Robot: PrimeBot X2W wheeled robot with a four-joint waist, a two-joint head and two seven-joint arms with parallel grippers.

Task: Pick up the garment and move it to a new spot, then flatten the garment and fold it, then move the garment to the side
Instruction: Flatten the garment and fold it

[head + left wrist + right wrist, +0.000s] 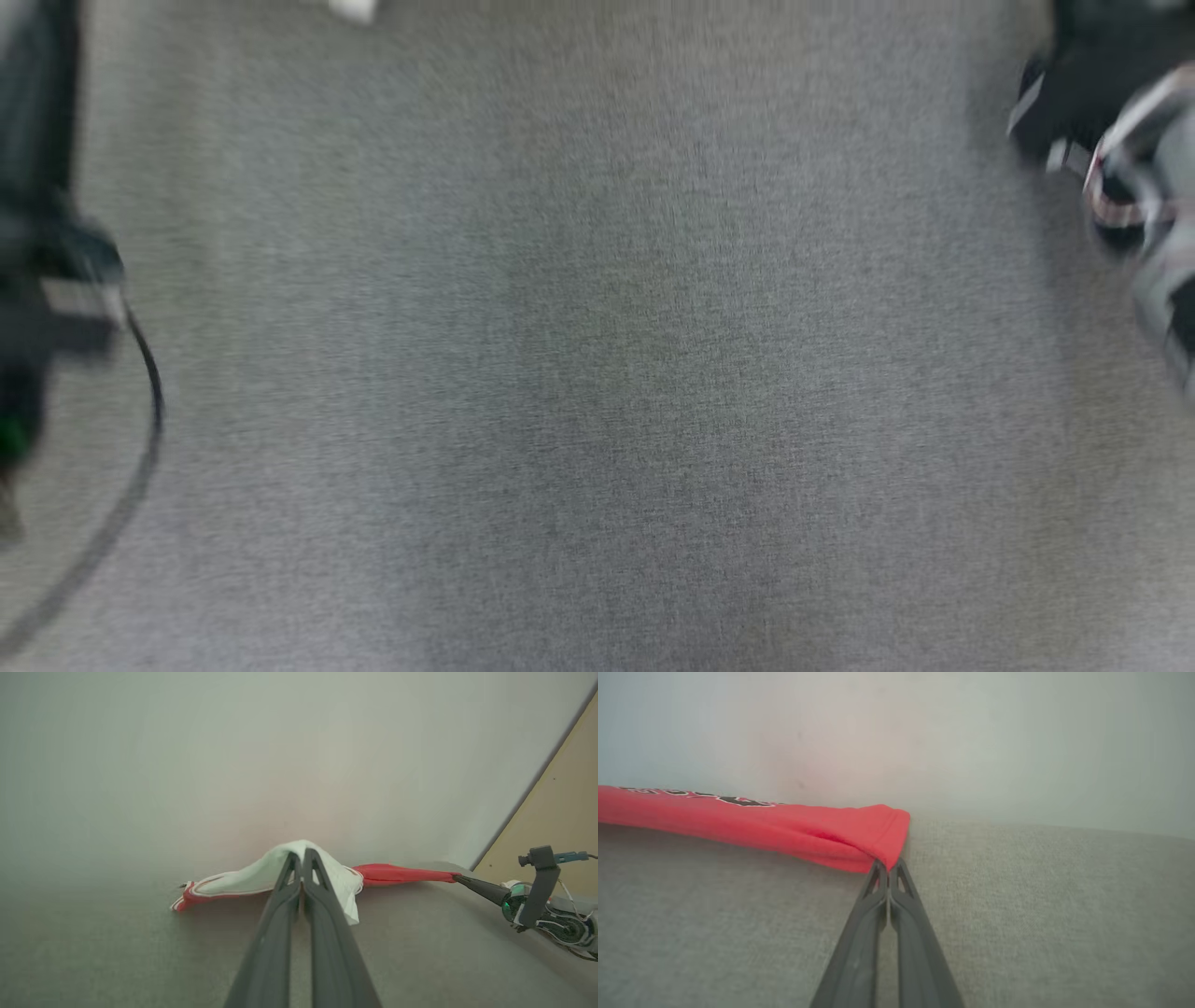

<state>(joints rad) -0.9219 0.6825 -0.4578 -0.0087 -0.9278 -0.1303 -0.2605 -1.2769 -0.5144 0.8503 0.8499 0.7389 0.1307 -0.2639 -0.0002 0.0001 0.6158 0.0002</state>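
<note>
- Left gripper (301, 857): fingers pressed together, clamped on the white part of the garment (261, 875), which peaks up at the tips.
- Right gripper (460, 878): out at the garment's red end, fingers together too, pinching the hem corner.
- So the garment is strung out between the two grippers, low over the grey surface (1017, 905), with a pale wall (233, 765) right behind it.
- Can't tell if the red stretch touches the surface or hangs just above it. There's shadow underneath.
- The left gripper's fingers cover the garment's middle, so where white meets red is partly hidden.
- Black lettering (738, 800) with a white outline runs along the garment's top. It's seen nearly edge-on, cut off by the frame, and unreadable.
- A red-and-white trimmed edge (187, 898) sticks out at the garment's end away from the right gripper. Sleeve or collar, no idea.
- A tan panel (560, 821) stands past the garment's red end, beyond the right gripper.
- The head view is badly motion-smeared: grey surface, a black cable (140, 448), a dark blur (47, 280) and a paler blur (1148, 187). Can't make out what the blurs are or how they sit relative to the garment.
</note>
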